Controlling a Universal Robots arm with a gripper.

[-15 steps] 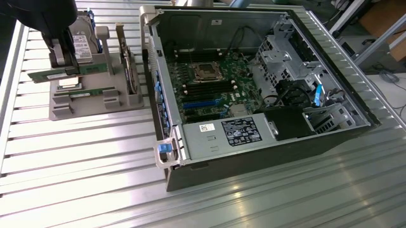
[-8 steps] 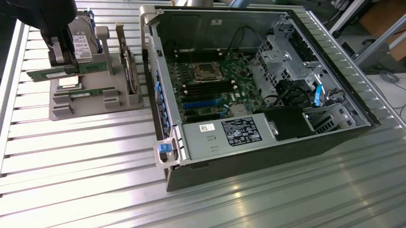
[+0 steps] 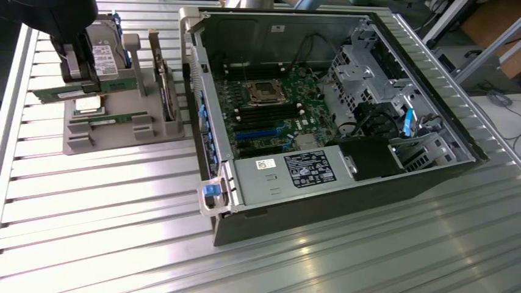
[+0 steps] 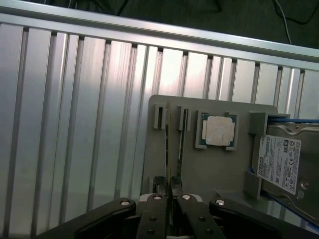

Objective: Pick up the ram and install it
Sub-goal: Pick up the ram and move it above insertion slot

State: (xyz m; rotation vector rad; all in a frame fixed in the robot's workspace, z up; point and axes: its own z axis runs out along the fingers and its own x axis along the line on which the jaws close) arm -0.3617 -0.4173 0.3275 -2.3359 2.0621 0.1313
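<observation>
One black gripper [image 4: 172, 199], apparently clamped on thin edge-on ram [image 4: 172, 185], ribbed aluminium table [image 4: 75, 124].

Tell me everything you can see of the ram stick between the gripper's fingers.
The ram is a long, thin green board, held up, long edge down, above the grey holder, on the side away from the hard drive. In the wrist view it is a dark edge-on line. The gripper is closed on it, one finger on each face. It is lifted.

Slotted aluminium table [image 3: 97, 201], glare patches along its ribs. Beyond the table's far edge: grey frame struts [image 3: 482, 56], loose cables [image 4: 285, 20], dark floor [image 4: 149, 12].
</observation>
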